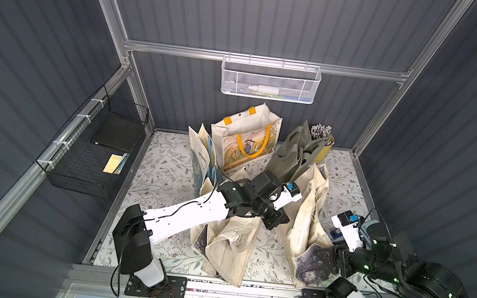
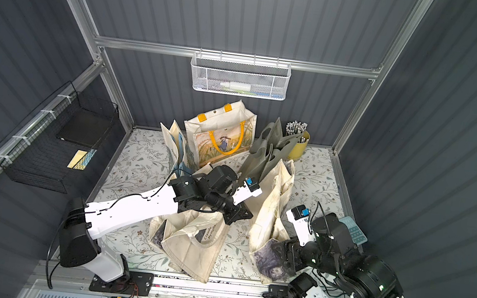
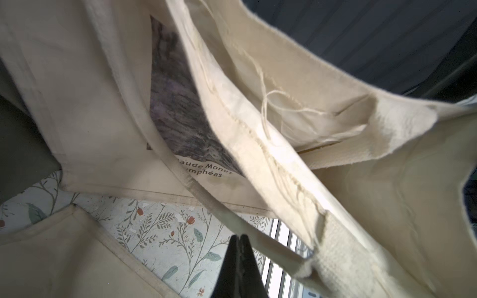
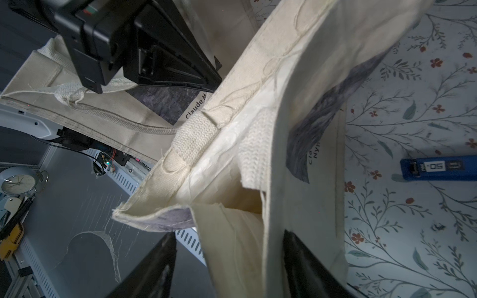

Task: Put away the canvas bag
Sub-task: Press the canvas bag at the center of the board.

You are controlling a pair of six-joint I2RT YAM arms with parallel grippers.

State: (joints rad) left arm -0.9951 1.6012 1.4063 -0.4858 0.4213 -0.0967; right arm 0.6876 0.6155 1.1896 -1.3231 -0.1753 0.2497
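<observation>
Grey ribbed walls (image 1: 277, 21), with a black wire basket (image 1: 91, 150) hung at 9 o'clock, box in a floral-papered counter (image 1: 168, 159) crowded with totes from 12 to 6 o'clock. The canvas bag (image 1: 306, 226) stands slumped at 4 o'clock, with a twin bag (image 1: 231, 248) just beside it at 6. This reads as the grasping step. The right pincer (image 4: 228, 233) is spread, its jaws either side of the bag's side wall without pinching it yet. The left pincer (image 3: 239, 237) is clenched between the two bags (whether it nips the strap (image 3: 206, 198) I cannot tell). Next, I judge, the right jaws must close on cloth and lift clear of the neighbours, perhaps toward that basket. A small blue lead case (image 4: 436, 167) lies at 3 o'clock, near the bag.
</observation>
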